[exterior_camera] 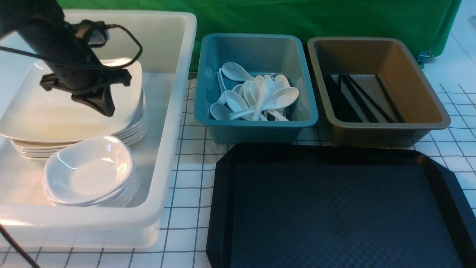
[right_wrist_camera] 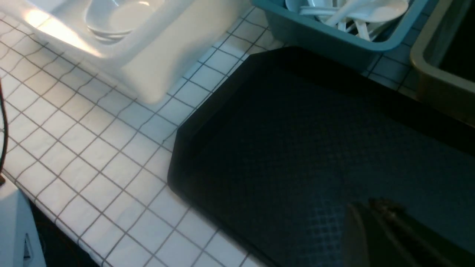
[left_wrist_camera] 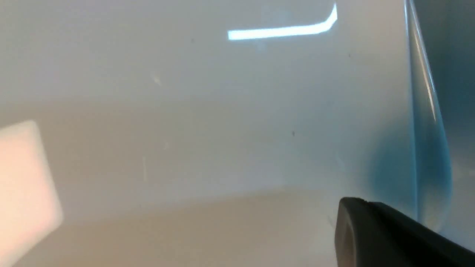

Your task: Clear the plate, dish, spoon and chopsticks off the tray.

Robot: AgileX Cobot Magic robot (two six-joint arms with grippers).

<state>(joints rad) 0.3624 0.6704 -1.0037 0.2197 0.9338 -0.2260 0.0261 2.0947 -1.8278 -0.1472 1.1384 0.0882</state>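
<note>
Over the plates (exterior_camera: 70,108): left gripper (exterior_camera: 108,113), fingers clenched
Near the tray (right_wrist_camera: 326,155): right gripper (right_wrist_camera: 374,207), clenched
White tub: plates, dishes (exterior_camera: 89,171)
Teal bin (exterior_camera: 256,128): spoons (exterior_camera: 266,96)
Brown bin (exterior_camera: 379,130): chopsticks (exterior_camera: 366,98)
Tray: bare

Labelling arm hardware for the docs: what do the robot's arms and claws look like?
Left arm: matte black, with a thin black cable looping off it; its claw is black, with short, angular, tapering fingers and a winged bracket above. Right arm: only its dark claw shows, blurred, in its wrist view. No markings readable on either.
</note>
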